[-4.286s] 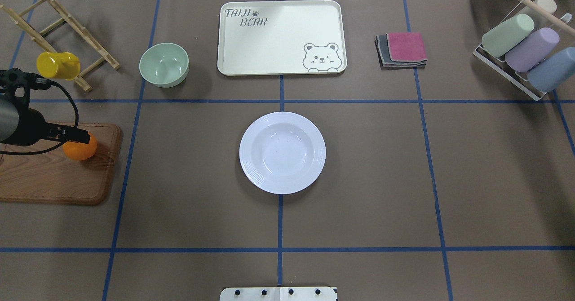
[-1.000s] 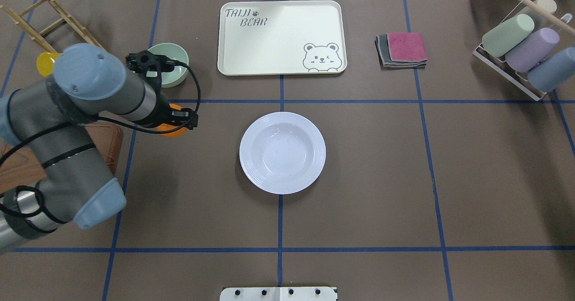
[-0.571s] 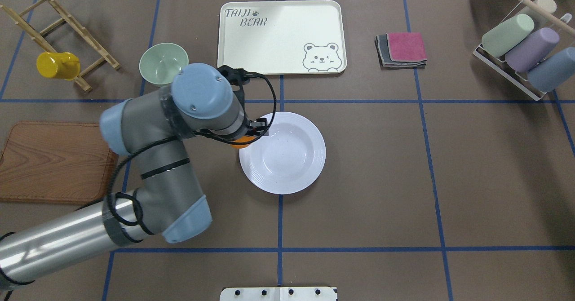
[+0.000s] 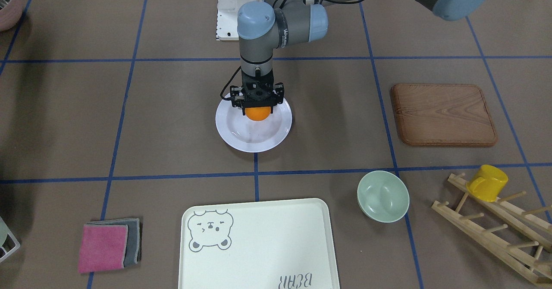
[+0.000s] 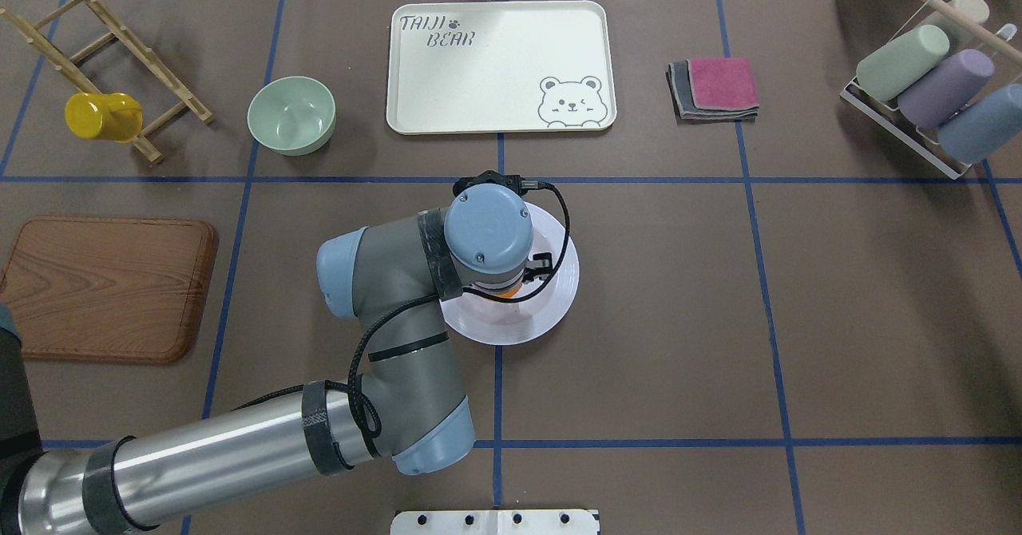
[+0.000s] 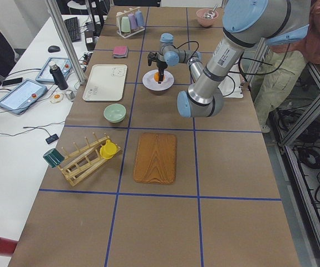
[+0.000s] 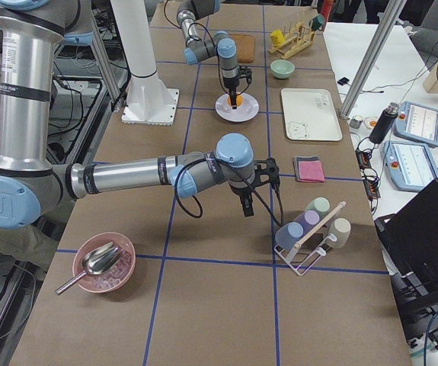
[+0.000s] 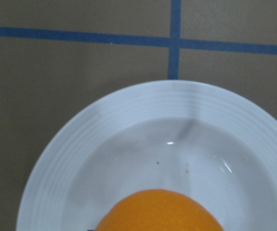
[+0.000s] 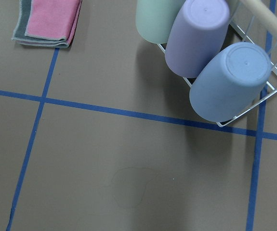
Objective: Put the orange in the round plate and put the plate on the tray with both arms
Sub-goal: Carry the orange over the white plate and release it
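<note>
The orange rests in the well of the round plate at the table's middle, with my left gripper opening around it from above. From overhead, the left wrist covers most of the plate and only a sliver of the orange shows. The left wrist view has the orange at its bottom edge, above the white ridged plate. The cream bear tray lies bare at the far side. My right gripper hovers near the cup rack; it is open.
A pale green bowl stands left of the tray. The wooden board and a yellow mug on a wooden rack are at the left. Folded cloths and a cup rack are at the right.
My left arm has carried the orange from the wooden board rightwards across the table; it now rests in the plate's well rather than at its left rim.
</note>
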You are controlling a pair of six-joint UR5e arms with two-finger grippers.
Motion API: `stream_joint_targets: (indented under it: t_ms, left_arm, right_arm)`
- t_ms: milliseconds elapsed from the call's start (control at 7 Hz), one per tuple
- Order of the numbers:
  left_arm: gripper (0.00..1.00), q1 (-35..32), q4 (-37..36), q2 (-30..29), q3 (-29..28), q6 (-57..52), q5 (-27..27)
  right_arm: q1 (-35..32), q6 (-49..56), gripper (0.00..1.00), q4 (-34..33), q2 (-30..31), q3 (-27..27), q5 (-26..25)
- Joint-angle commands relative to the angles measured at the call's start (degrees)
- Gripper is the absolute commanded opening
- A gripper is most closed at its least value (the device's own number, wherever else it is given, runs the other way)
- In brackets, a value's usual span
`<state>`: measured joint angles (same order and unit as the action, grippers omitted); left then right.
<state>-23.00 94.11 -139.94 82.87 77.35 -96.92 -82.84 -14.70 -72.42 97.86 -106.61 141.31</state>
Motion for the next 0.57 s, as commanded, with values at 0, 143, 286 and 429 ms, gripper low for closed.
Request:
stream_joint_targets:
  t_ms: [0, 143, 286, 429]
  left_arm:
    - [0.99, 1.38, 1.07, -0.07, -0.34, 2.0, 2.42]
    - [0.99, 1.21, 0.99, 0.11, 1.22, 1.84, 2.43]
    - [0.99, -1.49, -0.32, 0.98, 5.76, -0.16, 1.65]
    - [0.99, -4.48, -4.25, 4.99, 12.77, -5.49, -2.1]
  right_arm:
    - [2.58, -5.3, 1.0, 2.88, -0.83, 0.0, -0.16]
    - [3.99, -12.56, 1.0, 6.9, -1.79, 0.0, -0.33]
    - [5.92, -19.77, 1.0, 12.25, -1.88, 0.0, -0.86]
    - [7.42, -30.19, 1.0, 16.74, -3.36, -0.17, -1.04]
